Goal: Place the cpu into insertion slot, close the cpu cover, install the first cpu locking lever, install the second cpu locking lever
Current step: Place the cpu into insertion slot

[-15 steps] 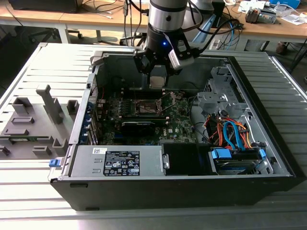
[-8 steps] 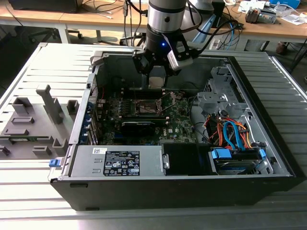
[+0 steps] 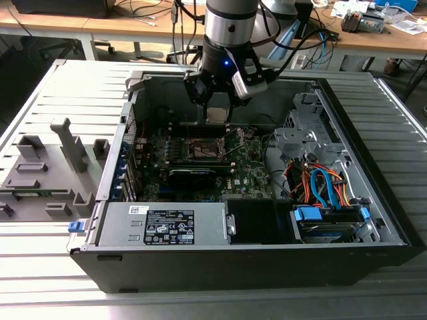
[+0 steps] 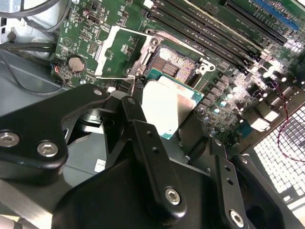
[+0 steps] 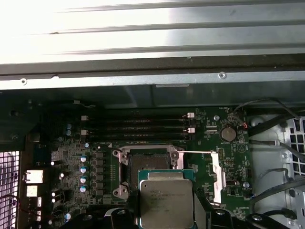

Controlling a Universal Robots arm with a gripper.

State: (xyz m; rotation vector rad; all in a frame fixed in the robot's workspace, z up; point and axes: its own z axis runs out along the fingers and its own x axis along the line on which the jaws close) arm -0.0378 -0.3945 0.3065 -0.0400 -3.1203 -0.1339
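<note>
Black end effector (image 3: 217, 108), vertical above the insertion slot (image 5: 147, 161), clamped on the cpu (image 5: 166, 202).

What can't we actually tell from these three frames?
1. First wrist view: the cpu covers part of the insertion slot, and the picture's edge cuts the cpu off.
2. Exterior view: the gripper covers the cpu's edges, so its orientation is unclear.
3. Second wrist view: slot contacts too small to check for damage.
</note>
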